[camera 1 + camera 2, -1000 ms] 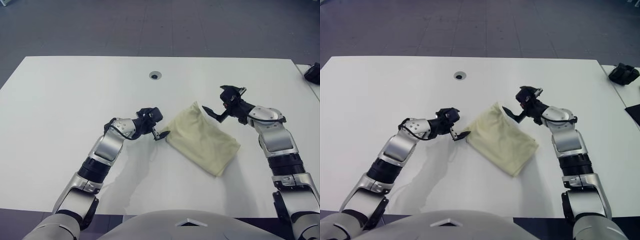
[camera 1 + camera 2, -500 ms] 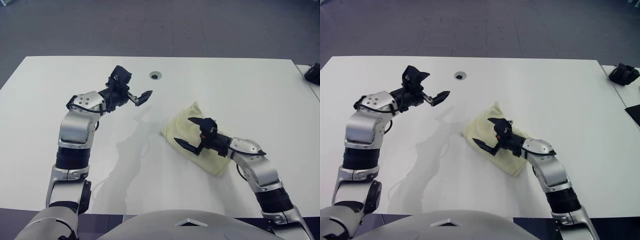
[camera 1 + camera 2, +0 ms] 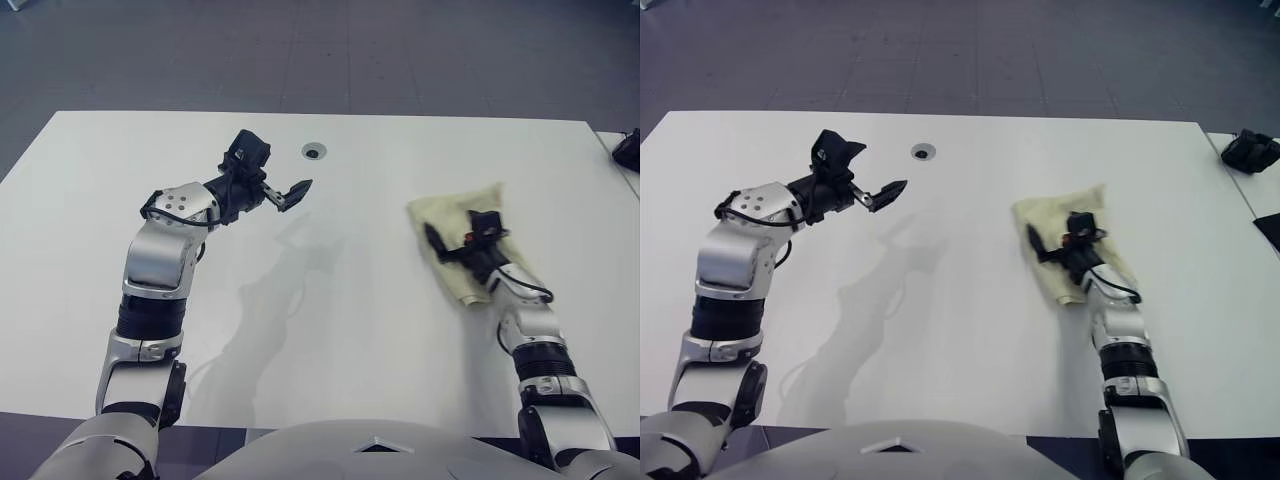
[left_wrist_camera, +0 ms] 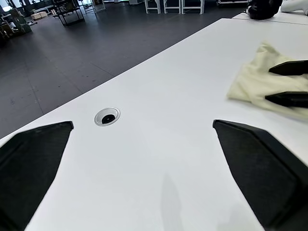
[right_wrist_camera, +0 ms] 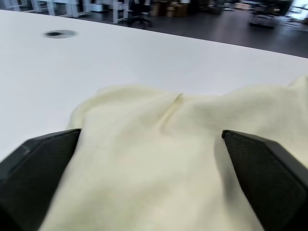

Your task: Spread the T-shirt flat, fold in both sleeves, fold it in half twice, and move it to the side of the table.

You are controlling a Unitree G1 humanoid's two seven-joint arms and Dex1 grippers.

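Broadly, the white table [image 3: 120,180] carries one item of work: the pale yellow T-shirt [image 3: 452,214], already folded into a small packet and lying toward the right side, at middle depth, short of the right edge. Its far corner sticks out toward the far right, and a shallow crease runs across the top layer in the right wrist view.

The right gripper [image 5: 151,135] sits low over the near part of the packet, its fingers spread wide with cloth between them and pinching nothing. Whether the fingertips bear down on the fabric or only skim it cannot be told. The left gripper [image 3: 296,194] hangs above bare table left of centre, well apart from the shirt, with its fingers likewise spread and empty.

A small dark object [image 3: 1248,150] lies on a neighbouring surface at the far right. A round cable hole [image 3: 312,151] is set in the table near the far edge, just beyond the left gripper.

By the look of it, the folds are complete and the step in hand is the final shift sideways. To do it well, both fingertips should press evenly and flat, so the upper layers do not shear off the lower ones. The slide should be slow and straight and end before the table edge. The gripper should then lift straight up, so that no fold is dragged open.
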